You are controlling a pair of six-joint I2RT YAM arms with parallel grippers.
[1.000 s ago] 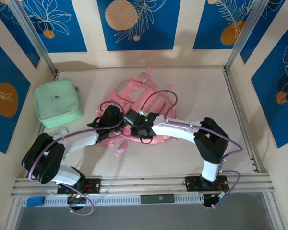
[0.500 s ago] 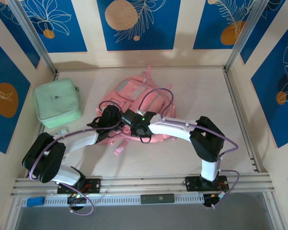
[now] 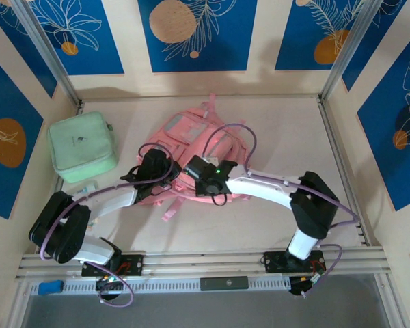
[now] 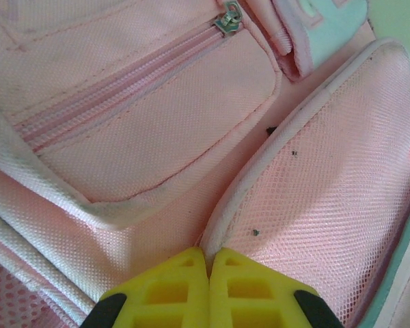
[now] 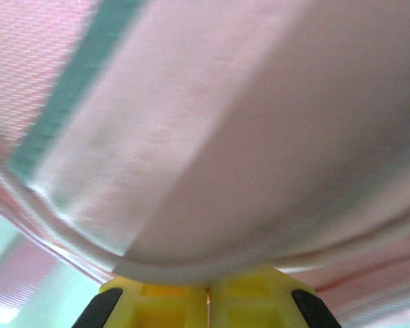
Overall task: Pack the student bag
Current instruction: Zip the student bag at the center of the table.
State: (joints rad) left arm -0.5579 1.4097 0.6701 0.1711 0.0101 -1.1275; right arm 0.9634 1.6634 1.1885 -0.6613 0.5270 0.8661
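We are leaning both arms over the student bag (image 3: pixel 184 130), which is lying flat on the table (image 3: pixel 287 137), about in the middle and a bit closer to the far edge than to the near one. The pink bag is sitting well apart from the mint green case (image 3: pixel 82 147), which is resting by the left edge of the table with bare table between the two. We are keeping our left claw (image 4: pixel 209 253) squeezed all the way shut, with its two yellow fingers pressing flat against each other. Its tips are touching the pale rim of a pink net pocket (image 4: pixel 328 191) on the bag, right where that rim is meeting the cloth beside it. We cannot tell if any cloth is being pinched there. Just past the tips a zip pocket (image 4: pixel 157 130) is lying closed, with its little metal zip pull (image 4: pixel 229 17) sitting at the far end. We are holding our right claw (image 5: pixel 207 283) shut too, and its yellow fingers are meeting in a thin line. A fold of pink bag cloth with a green stripe (image 5: pixel 68 96) is hanging right over those tips and touching them. It is looking blurry, so we cannot tell if the claw is gripping it.
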